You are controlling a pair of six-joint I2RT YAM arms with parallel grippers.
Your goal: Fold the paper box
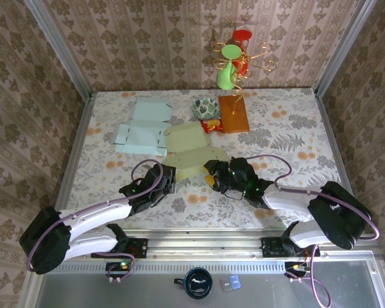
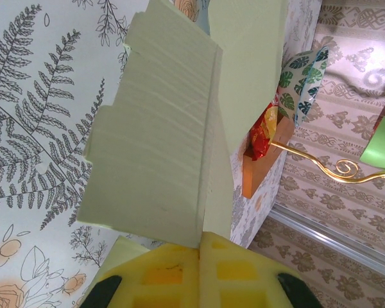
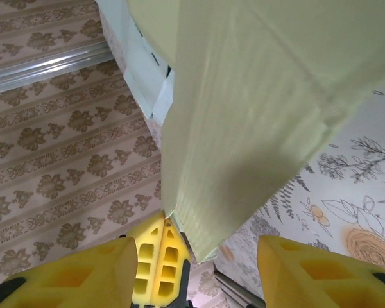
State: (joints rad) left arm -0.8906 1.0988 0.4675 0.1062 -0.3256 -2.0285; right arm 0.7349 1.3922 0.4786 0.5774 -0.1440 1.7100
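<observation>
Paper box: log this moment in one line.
paper box: not yet folded | left gripper: shut on its edge | right gripper: open around its flap

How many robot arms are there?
2: left arm, lower left, left gripper shut on the pale green paper box; right arm, lower right, right gripper open around it.

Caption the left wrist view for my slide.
Left fingers pinch the creased pale green box over the fern-print table.

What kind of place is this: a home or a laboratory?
Probably a staged robot test cell, not a home: wallpapered panels in a metal frame, and a left arm and right arm bolted to the rail of a flowered table bearing a paper box.
</observation>
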